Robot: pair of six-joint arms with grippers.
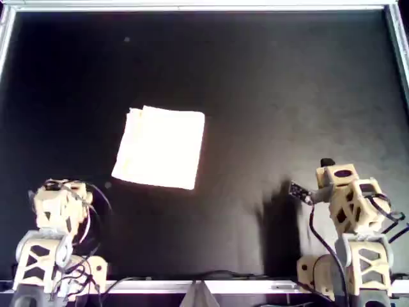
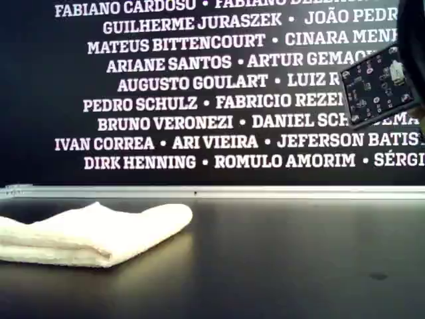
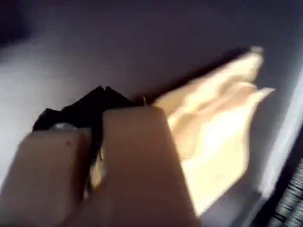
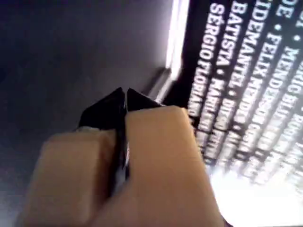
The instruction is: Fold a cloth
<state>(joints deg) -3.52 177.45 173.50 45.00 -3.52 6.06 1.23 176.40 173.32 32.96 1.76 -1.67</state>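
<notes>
We see the left gripper point(image 3: 100, 91) with its two dark tips pressed together, nothing between them, and it touches nothing we can make out; its wrist view is blurred, but the tips meet at a point above the dark table point(image 1: 268, 96). The right gripper point(image 4: 125, 91) is the same: its tips are closed against each other with only a thin seam between them, empty, held in the air over the table with a wall of white names point(image 4: 241, 71) beyond it. The cloth point(image 1: 161, 147) lies folded flat on the table, a pale cream rectangle with a second layer peeping out along one edge. Taking the cloth as our landmark, the left gripper is drawn back from it, not touching; in the left wrist view the cloth point(image 3: 213, 123) stretches out just past the closed tips. The right gripper is well apart from the cloth, and the cloth does not show in its wrist view at all. In the exterior view the cloth point(image 2: 93, 232) sits as a low soft stack, its rounded fold turned toward that view's right, with the wall of names point(image 2: 199, 86) behind it.
</notes>
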